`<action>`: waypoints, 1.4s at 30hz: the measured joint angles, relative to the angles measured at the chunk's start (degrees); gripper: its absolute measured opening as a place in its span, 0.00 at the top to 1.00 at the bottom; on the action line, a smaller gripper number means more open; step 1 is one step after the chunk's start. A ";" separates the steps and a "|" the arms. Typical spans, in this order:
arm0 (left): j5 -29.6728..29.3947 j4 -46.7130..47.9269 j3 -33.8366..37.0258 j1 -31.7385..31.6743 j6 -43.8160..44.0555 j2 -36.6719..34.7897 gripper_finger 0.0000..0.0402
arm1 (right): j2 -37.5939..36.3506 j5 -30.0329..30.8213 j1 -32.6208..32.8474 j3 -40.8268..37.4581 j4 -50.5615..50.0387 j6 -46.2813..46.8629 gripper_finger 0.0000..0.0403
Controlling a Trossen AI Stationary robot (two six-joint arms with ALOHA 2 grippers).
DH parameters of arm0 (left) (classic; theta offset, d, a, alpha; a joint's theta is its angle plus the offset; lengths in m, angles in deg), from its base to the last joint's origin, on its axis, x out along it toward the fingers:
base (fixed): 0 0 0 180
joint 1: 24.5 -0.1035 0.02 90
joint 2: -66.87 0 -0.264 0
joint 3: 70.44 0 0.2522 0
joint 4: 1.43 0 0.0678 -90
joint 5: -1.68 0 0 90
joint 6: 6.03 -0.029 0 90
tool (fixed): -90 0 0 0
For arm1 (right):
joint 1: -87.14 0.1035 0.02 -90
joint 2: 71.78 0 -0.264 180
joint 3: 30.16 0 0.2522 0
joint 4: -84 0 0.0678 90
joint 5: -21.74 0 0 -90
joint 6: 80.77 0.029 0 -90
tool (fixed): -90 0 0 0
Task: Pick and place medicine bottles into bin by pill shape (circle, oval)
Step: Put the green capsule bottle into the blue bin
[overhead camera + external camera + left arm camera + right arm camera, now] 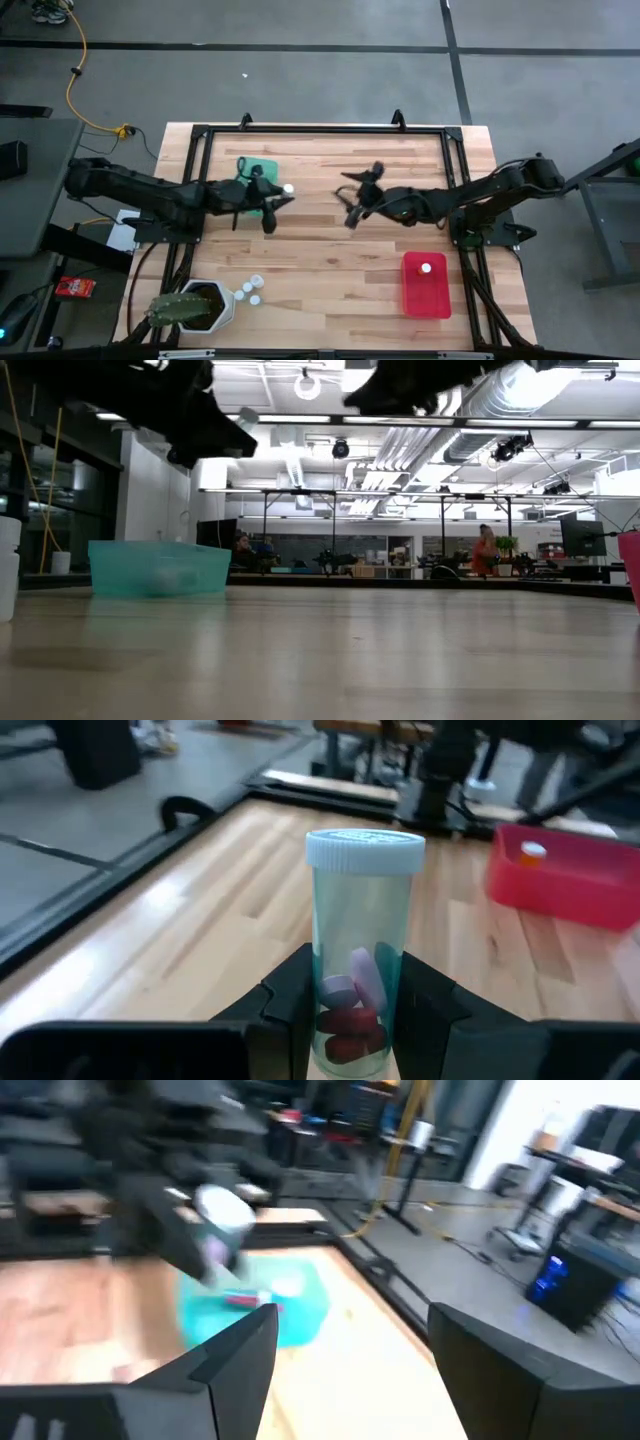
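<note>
A: Wood-slat table, open lab beyond. Status?

B: Left gripper clamped on lower body of medicine bottle, held upright, raised beside teal bin. Light, rigid, smooth plastic; likely slippery, so grip mid-body, below cap. Right gripper empty, fingers wide apart, mid-table.

A: Obstructions?

B: Red bin holds one bottle; four spare bottles by cactus pot. Arms close to each other; collision risk.

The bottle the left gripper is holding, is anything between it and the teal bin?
Nothing visible. The left gripper holds the bottle above the table, right beside the teal bin; the right gripper hangs apart.
</note>
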 joint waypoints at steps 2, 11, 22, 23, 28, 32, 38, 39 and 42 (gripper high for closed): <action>-1.14 -0.18 2.03 0.00 0.59 -3.28 0.78 | -3.32 0.64 -1.27 -4.68 3.25 1.41 0.38; -6.71 8.49 5.39 -0.15 6.99 -12.16 0.78 | -17.01 -3.18 -8.21 -19.34 9.74 11.92 0.37; -9.94 35.99 5.39 -8.63 30.58 -11.29 0.78 | -18.40 -9.39 -10.37 -20.75 9.59 16.45 0.37; -8.43 37.27 5.39 -9.55 31.43 -10.81 0.78 | -18.40 -9.39 -10.37 -20.75 9.63 16.45 0.37; -4.00 40.55 5.39 -12.21 32.96 -7.50 0.78 | -18.38 -9.39 -10.77 -20.75 9.64 16.49 0.37; -3.50 38.92 5.39 -13.38 31.68 -4.78 0.78 | -18.38 -9.39 -10.75 -20.75 9.66 16.86 0.37; -3.12 37.89 5.39 -14.31 29.23 -3.01 0.77 | -18.38 -9.39 -10.76 -20.75 9.64 16.86 0.38; -3.14 37.89 5.39 -14.32 29.04 -2.89 0.76 | -18.38 -9.37 -10.76 -20.75 9.66 16.86 0.37; -3.58 37.87 5.38 -14.32 28.93 -2.83 0.73 | -18.38 -9.36 -10.76 -20.75 9.66 16.86 0.37</action>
